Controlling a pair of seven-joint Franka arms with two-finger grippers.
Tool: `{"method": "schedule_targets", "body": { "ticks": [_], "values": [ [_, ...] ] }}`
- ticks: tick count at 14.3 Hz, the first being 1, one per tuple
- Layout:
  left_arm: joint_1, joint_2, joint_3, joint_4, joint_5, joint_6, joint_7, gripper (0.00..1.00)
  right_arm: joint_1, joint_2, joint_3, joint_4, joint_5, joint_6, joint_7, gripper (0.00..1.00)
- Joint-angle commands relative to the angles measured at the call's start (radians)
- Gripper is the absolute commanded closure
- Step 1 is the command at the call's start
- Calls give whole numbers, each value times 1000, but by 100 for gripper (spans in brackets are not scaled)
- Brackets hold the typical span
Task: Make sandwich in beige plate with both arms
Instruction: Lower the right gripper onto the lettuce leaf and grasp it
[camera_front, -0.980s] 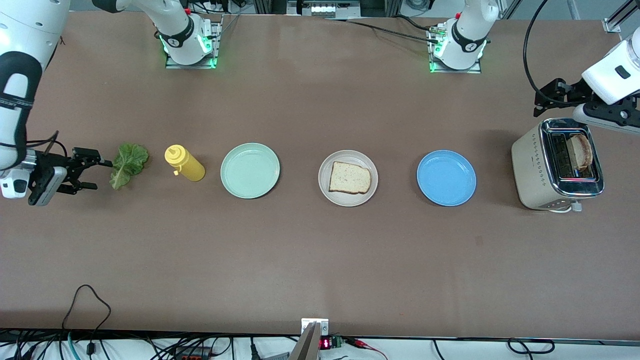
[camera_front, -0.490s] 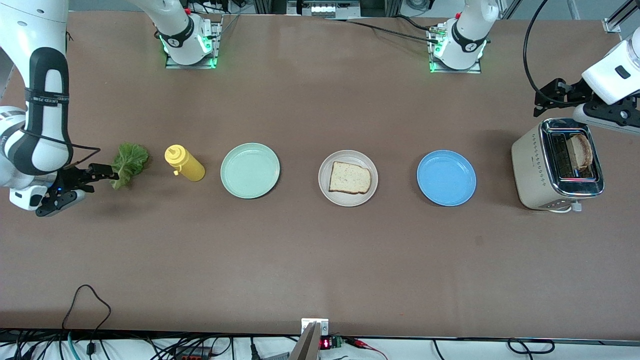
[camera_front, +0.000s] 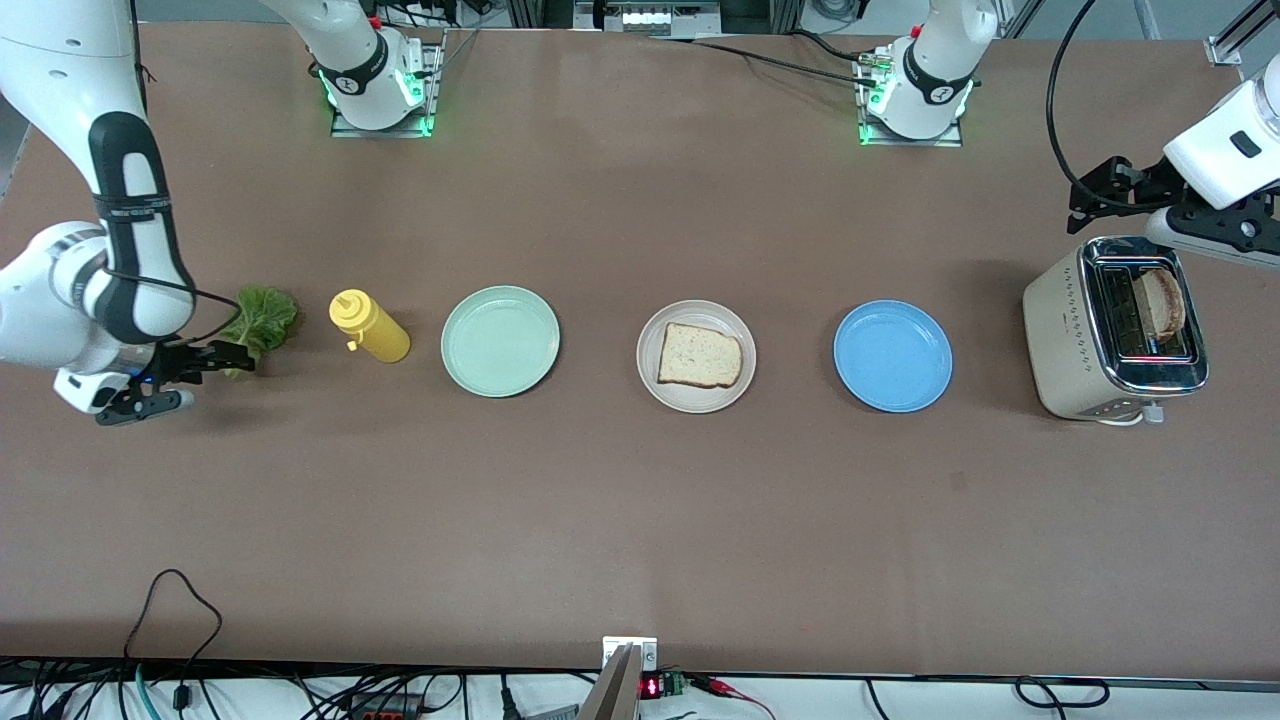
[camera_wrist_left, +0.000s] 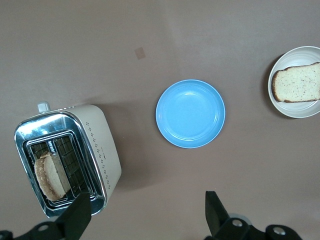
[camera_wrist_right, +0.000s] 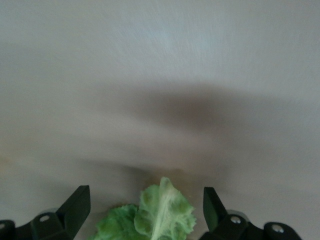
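Green lettuce leaf (camera_front: 260, 316) | my right gripper (camera_front: 190, 375) spread at its stem, must pinch next | left gripper (camera_wrist_left: 147, 215) spread, waited over toaster (camera_front: 1115, 330)

Three cameras: one high across the table, one on each wrist.

Front faces the bases; left wrist looks down from high over toaster (camera_wrist_left: 67, 155) and blue plate (camera_wrist_left: 190, 113), both shared with front; right wrist sits low, close to lettuce (camera_wrist_right: 150, 217).

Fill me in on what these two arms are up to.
They're building a sandwich on the beige plate, which holds one bread slice. The right gripper, open, is at the lettuce leaf near the mustard bottle. The left gripper, open, hangs over the toaster, which holds the second slice.
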Motion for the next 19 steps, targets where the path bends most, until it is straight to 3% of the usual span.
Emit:
{"method": "schedule_targets", "body": {
  "ticks": [1, 2, 5, 6, 9, 17, 19],
  "values": [
    [0, -6, -2, 15, 20, -20, -4, 0, -24, -61, 51, -80, -93, 44, 131, 0],
    [2, -6, -2, 16, 22, -20, -4, 0, -24, -68, 57, -80, -124, 42, 143, 8],
    [2, -6, -2, 15, 20, -20, -3, 0, -27, -72, 62, -82, -175, 42, 143, 62],
    [2, -5, -2, 15, 22, -20, -3, 0, -28, -72, 62, -82, -183, 42, 143, 75],
    [0, -6, -2, 15, 22, -20, -6, 0, -28, -70, 62, -82, -189, 42, 142, 100],
    [2, -6, -2, 16, 20, -20, -6, 0, -28, -88, 76, -77, -198, 10, 139, 100],
    [2, -6, -2, 15, 20, -20, -8, 0, -24, -119, 79, -50, -203, -51, 140, 100]
  ]
}}
